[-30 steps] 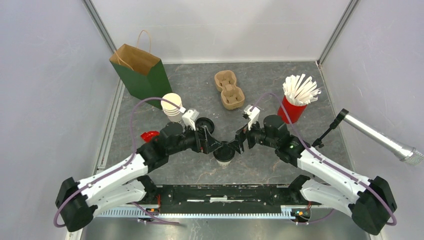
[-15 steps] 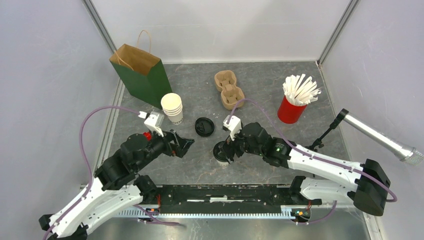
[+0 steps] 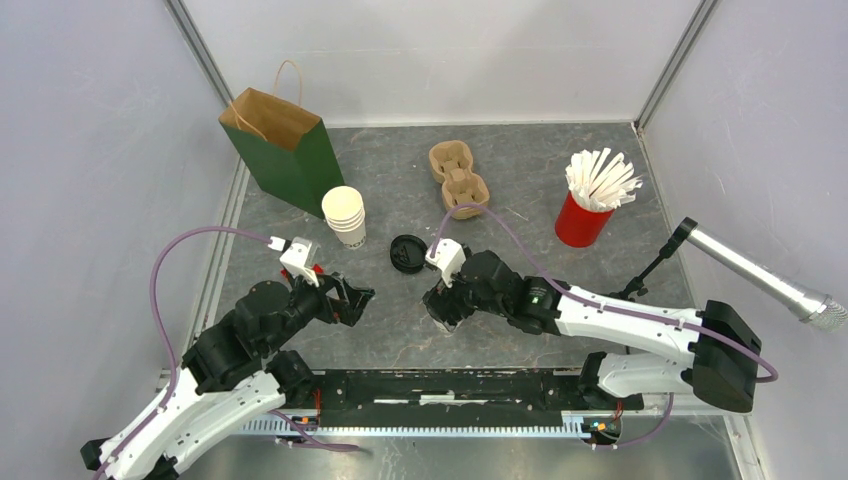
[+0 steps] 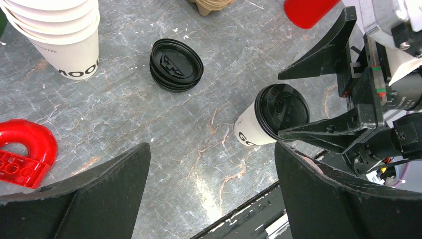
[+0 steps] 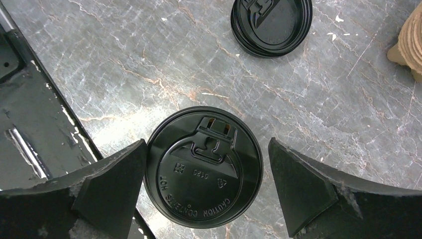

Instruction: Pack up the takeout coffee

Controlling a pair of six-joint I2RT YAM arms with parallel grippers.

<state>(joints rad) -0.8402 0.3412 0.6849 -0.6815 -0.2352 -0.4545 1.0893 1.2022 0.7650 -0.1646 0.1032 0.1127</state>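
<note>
Right gripper point(image 5: 204, 172): I find the jaws at full spread, straddling the takeout coffee point(image 4: 251, 130) from above, with nothing clamped. The cup stands upright on the table point(image 3: 400, 345), black lid on. One finger point(image 5: 112, 184) meets the lid's rim or lies just beside it; I cannot tell which. The other finger stands apart, with bare table showing in the gap.

Room: off one open side of the jaws lies a stack of spare lids point(image 5: 271, 22), near the cup but apart from it. On the side of the finger nearest the lid runs the black rail point(image 5: 30, 114) at the table's near edge, close in. Marbled surface runs on past the other finger.

Right arm: stretched low across the table from its base, forearm nearly level, wrist bent down over the cup.

Left gripper point(image 3: 352, 298): jaws wide, holding nothing, aimed toward the cup and well apart from it. Ahead and to one side of it stand stacked white cups point(image 4: 64, 40). A red piece point(image 4: 22, 154) lies near one finger.

Left arm: folded, elbow raised, purple cable point(image 3: 200, 245) looping above it.
</note>
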